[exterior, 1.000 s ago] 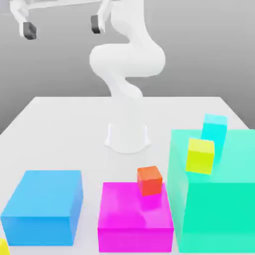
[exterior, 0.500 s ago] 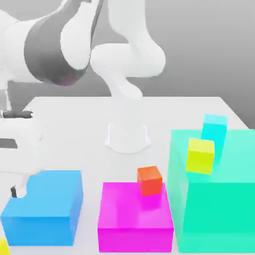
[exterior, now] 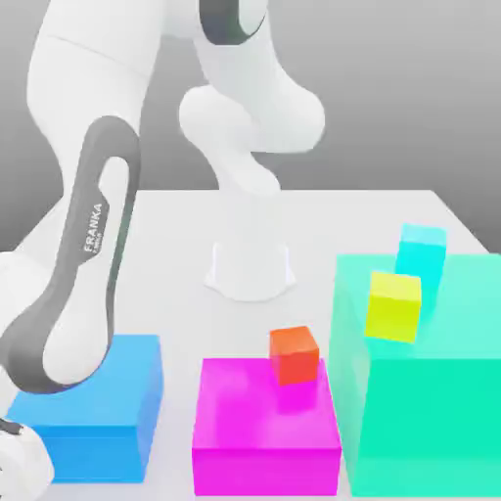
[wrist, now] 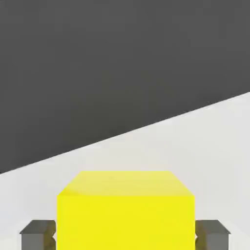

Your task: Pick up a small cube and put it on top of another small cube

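The white desk (exterior: 176, 235) is lying bare behind the big teal (exterior: 421, 391), blue (exterior: 93, 406) and magenta blocks (exterior: 264, 431). The red-orange small cube (exterior: 295, 354) is sitting on the magenta block's rear edge. The tool (wrist: 124, 234) is clamping the golden-yellow small cube (wrist: 125, 210) near the desk's edge.

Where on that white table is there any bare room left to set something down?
Bare table lies behind the teal block, around the robot's base, and between that base and the blue block. The near edge is crowded: blue, magenta and teal blocks stand close together.
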{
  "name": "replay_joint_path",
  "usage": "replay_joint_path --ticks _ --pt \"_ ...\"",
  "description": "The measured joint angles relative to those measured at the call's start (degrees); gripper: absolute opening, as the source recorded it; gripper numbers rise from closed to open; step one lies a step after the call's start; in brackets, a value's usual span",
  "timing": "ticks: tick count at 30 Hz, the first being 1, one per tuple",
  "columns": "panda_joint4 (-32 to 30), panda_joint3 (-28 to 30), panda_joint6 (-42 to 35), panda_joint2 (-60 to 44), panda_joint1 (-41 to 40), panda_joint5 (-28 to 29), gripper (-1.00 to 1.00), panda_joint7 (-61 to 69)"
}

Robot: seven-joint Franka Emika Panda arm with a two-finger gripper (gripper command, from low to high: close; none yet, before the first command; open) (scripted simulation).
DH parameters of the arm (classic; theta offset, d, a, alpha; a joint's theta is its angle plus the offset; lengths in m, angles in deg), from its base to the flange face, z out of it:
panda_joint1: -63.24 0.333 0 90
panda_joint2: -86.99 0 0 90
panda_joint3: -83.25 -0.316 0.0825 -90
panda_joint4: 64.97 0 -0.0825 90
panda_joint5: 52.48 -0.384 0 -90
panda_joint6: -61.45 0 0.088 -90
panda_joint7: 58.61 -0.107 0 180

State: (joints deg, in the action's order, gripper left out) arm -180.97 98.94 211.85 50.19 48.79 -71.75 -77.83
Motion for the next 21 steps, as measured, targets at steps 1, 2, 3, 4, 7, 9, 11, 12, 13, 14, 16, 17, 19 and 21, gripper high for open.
replay_joint_path --ticks 1,2,3,4,7,9,11,12,13,14,16,17,19,21 --pt "0.00 -0.01 -0.02 0.00 -0.01 -0.04 -1.00 0.03" --pt "0.17 -0.26 0.46 -0.68 -0.20 -0.31 -1.00 0.22" --pt "-0.01 0.09 -0.07 0.04 0.06 -0.01 -1.00 0.02" --pt "-0.38 0.71 -1.12 1.46 0.54 0.58 -1.00 -0.39" --pt "-2.12 2.65 -5.04 7.18 2.37 3.13 -1.00 -1.35" --pt "-4.77 2.01 -6.25 11.26 3.96 5.52 -1.00 1.49" --pt "-7.67 0.99 -7.20 15.33 5.60 7.84 -1.00 5.11" --pt "-9.16 0.36 -7.66 17.36 6.36 8.97 -1.00 7.03" --pt "-10.65 -0.30 -8.10 19.37 7.08 10.04 -1.00 9.01" --pt "-12.14 -1.03 -8.56 21.37 7.76 11.11 -1.00 10.99" --pt "-15.14 -2.53 -9.43 25.34 9.06 12.93 -1.00 15.25" --pt "-16.63 -3.33 -9.87 27.31 9.66 13.74 -1.00 17.44" --pt "-19.64 -4.90 -10.71 31.20 11.32 15.17 -1.00 22.00" --pt "-22.66 -6.14 -11.52 35.06 13.62 16.33 -1.00 26.76"
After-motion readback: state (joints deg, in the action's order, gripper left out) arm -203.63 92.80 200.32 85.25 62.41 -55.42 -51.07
